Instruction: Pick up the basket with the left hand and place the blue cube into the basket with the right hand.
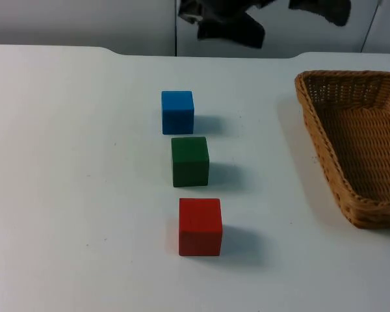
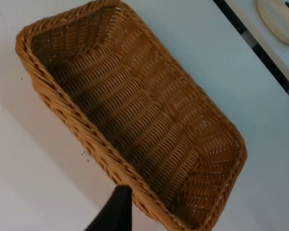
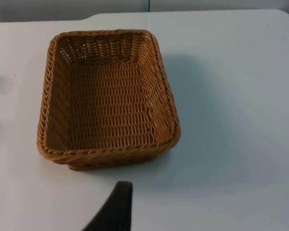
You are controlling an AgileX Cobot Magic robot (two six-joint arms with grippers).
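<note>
Hovering both grippers over wicker basket [image 1: 357, 149] | blue cube [image 1: 177, 112] untouched on table [image 1: 65, 195] | fingers' state: can't tell

This looks like a robotics lab or test bench, not a home or kitchen. A plain white surface [image 1: 71, 195] runs back to a grey partition wall [image 1: 78, 19] made of flat panels with a dark seam between them. What sits on the surface is set out like trial props — a blue cube [image 1: 177, 112], a green cube [image 1: 190, 161] and a red cube [image 1: 199, 226] placed in a neat line, well apart from a woven basket [image 1: 357, 143]. Black robot arm parts [image 1: 231, 23] hang before the wall — bare, functional, undecorated surroundings.
</note>
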